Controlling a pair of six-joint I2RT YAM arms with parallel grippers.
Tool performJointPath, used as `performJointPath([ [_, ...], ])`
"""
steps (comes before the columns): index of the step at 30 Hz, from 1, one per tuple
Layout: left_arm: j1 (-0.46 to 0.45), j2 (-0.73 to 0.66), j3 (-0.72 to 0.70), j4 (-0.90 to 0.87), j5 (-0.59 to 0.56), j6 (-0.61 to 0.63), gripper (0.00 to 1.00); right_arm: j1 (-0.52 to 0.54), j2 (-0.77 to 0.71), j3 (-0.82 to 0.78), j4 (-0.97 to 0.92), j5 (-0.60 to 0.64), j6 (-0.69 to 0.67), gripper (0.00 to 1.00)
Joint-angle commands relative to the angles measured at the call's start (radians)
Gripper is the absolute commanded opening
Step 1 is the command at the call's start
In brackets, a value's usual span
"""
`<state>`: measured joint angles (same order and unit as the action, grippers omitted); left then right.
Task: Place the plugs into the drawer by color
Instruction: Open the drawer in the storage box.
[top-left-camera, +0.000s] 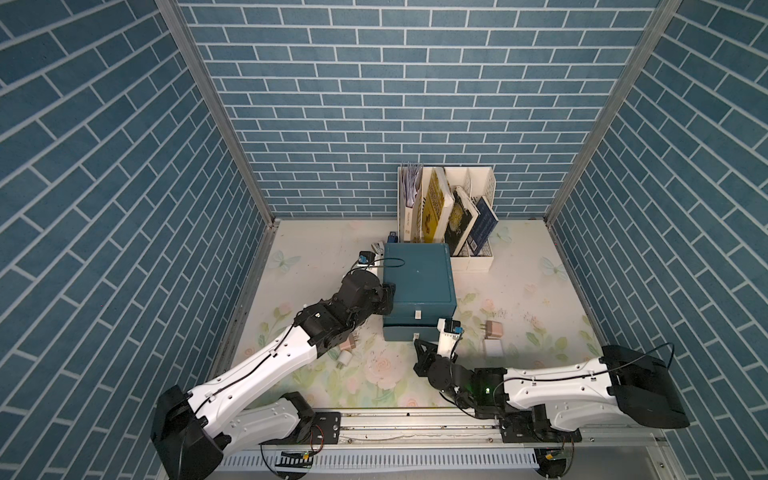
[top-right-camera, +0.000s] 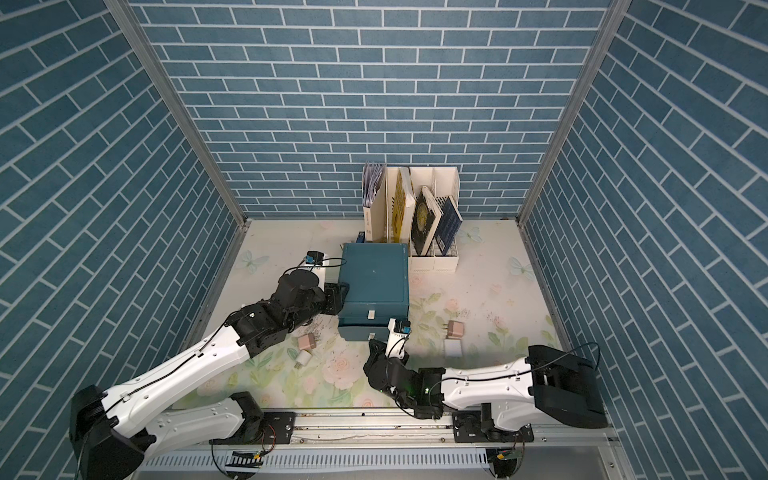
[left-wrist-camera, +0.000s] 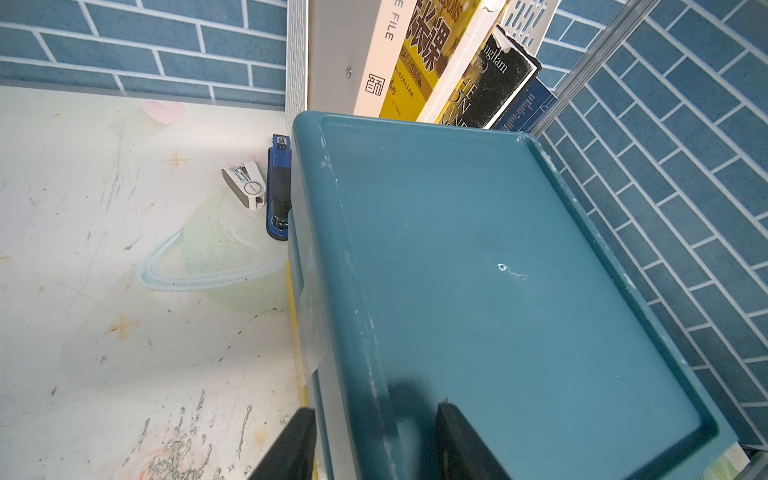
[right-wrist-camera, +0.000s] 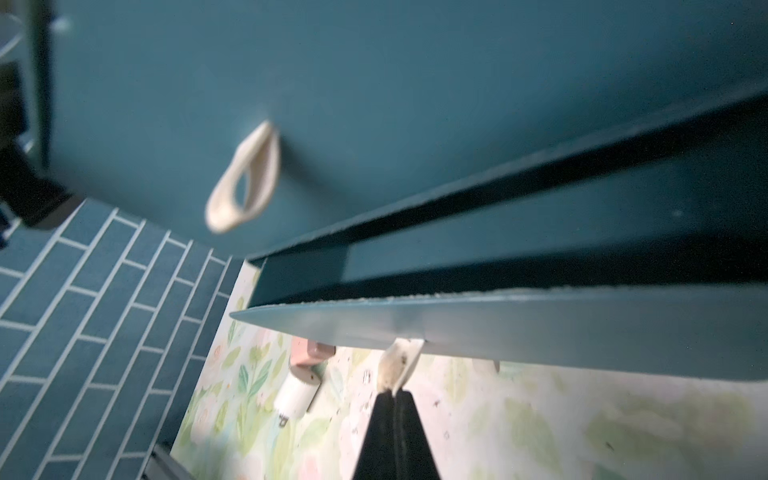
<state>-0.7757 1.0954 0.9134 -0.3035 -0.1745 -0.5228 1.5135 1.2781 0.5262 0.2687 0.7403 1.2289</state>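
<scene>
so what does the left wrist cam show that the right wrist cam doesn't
Only the left wrist view: the flat top of the teal square plastic box, a small white stapler beside a dark blue stapler, and books leaning in a white perforated rack.
Only the right wrist view: the right pincer shut on the white tab handle of a slightly open shallow teal drawer, plus a pink cube-shaped plastic plug and a white plastic plug lying loose.
Both: the box, the floral tabletop and the blue brick-pattern wall.
</scene>
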Motion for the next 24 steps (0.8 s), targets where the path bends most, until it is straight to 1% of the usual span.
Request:
performJointPath([
  [1,0.001,-0.010,-0.021,-0.027,0.009,0.008,0.52,0.052,-0.052,-0.009,-0.132,0.074,0.078,0.00],
  [6,0.001,-0.006,-0.019,-0.022,0.018,-0.009,0.52,0.109,-0.108,-0.021,-0.201,0.089,0.108,0.00],
  [11,0.001,-0.003,-0.022,-0.023,0.032,-0.027,0.52,0.165,-0.104,0.016,-0.319,0.089,0.146,0.00],
  [15,0.001,-0.006,-0.034,0.001,0.046,-0.040,0.52,0.207,-0.103,0.032,-0.364,0.103,0.169,0.00],
  [22,0.001,0.003,-0.028,-0.006,0.043,-0.045,0.53,0.221,-0.073,0.061,-0.411,0.103,0.189,0.00],
  [24,0.001,0.006,-0.021,-0.014,0.041,-0.043,0.54,0.221,-0.071,0.077,-0.460,0.109,0.215,0.00],
])
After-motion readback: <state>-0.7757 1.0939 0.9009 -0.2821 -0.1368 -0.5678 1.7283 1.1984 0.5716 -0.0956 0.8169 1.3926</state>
